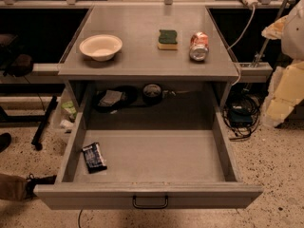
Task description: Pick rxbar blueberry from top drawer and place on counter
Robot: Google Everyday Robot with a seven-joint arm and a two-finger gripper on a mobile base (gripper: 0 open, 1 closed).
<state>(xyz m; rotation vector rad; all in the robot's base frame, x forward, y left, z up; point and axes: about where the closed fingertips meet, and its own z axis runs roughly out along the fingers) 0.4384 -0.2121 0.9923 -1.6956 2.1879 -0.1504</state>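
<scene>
The rxbar blueberry (94, 157), a small dark wrapper with white print, lies flat in the front left corner of the top drawer (152, 160). The drawer is pulled fully out, and its front panel with the dark wire handle (150, 202) is nearest me. The counter (142, 42) is the grey top above it. My gripper (284, 91) shows as a pale white and cream shape at the right edge of the view. It is beside the counter, well to the right of the drawer and far from the bar. It holds nothing that I can see.
On the counter stand a white bowl (100, 47) at the left, a green-and-yellow sponge (167, 39) in the middle and a tipped red can (199, 46) at the right. Dark items (114, 99) lie in the back of the drawer. Cables (242, 115) lie on the floor at the right.
</scene>
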